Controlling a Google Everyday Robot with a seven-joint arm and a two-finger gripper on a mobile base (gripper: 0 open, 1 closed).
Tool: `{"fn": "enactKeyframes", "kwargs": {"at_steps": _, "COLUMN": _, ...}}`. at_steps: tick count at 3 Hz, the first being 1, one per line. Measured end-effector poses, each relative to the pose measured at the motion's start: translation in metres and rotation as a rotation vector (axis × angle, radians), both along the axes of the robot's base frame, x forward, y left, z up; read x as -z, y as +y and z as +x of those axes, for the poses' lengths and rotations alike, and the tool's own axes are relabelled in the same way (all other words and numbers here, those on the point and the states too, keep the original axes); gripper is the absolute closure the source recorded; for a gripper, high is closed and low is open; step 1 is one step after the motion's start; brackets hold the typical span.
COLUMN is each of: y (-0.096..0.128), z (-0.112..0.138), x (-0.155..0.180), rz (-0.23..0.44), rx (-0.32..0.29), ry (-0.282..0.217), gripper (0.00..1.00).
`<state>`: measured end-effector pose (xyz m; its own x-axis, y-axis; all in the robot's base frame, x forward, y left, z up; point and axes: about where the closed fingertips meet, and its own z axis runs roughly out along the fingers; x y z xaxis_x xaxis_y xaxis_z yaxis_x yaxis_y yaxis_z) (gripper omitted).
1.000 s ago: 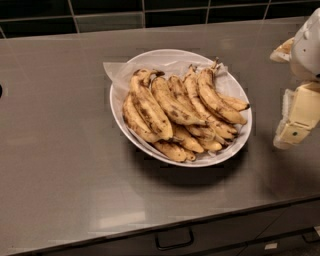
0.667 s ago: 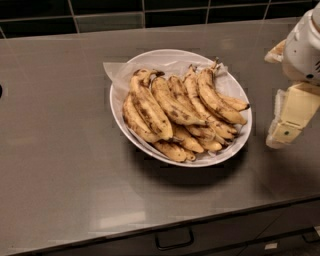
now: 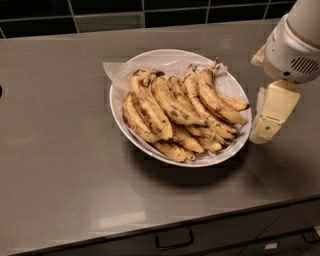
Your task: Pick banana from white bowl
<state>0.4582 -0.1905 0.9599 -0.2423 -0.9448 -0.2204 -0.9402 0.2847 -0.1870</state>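
Observation:
The white bowl (image 3: 150,149) is wide, oval and lined with crinkled white paper, and stands in the middle of the grey counter. It holds several overripe yellow bananas with brown speckles. A long banana (image 3: 214,97) with a thin dark stem lies on top at the right side of the pile. My gripper (image 3: 263,131), cream-coloured under a white wrist housing (image 3: 292,50), hangs just right of the bowl's right rim, level with the bananas and touching none of them.
The bowl stands on a grey counter (image 3: 60,165). A dark tiled wall (image 3: 150,10) runs behind it. Drawer fronts with a dark handle (image 3: 174,240) lie below the counter's front edge.
My gripper has moved left, from the right edge of the view to just beside the bowl's right rim. The bowl and bananas have not moved.

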Motion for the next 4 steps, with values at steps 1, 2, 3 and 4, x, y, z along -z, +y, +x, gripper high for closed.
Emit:
{"fn": "enactKeyframes", "kwargs": {"at_steps": 1, "y": 0.006, "z": 0.006, "x": -0.003, "rz": 0.015, "rx": 0.015, "ry": 0.004, "gripper": 0.0}}
{"fn": "enactKeyframes", "kwargs": {"at_steps": 2, "y": 0.02, "z": 0.02, "x": -0.003, "rz": 0.011, "rx": 0.067, "ry": 0.059, "gripper": 0.0}}
{"fn": "enactKeyframes", "kwargs": {"at_steps": 3, "y": 0.05, "z": 0.04, "x": 0.006, "rz": 0.038, "rx": 0.146, "ry": 0.108, "gripper": 0.0}}
{"fn": "enactKeyframes", "kwargs": {"at_steps": 4, "y": 0.058, "z": 0.043, "x": 0.003, "rz": 0.041, "rx": 0.139, "ry": 0.087, "gripper": 0.0}}
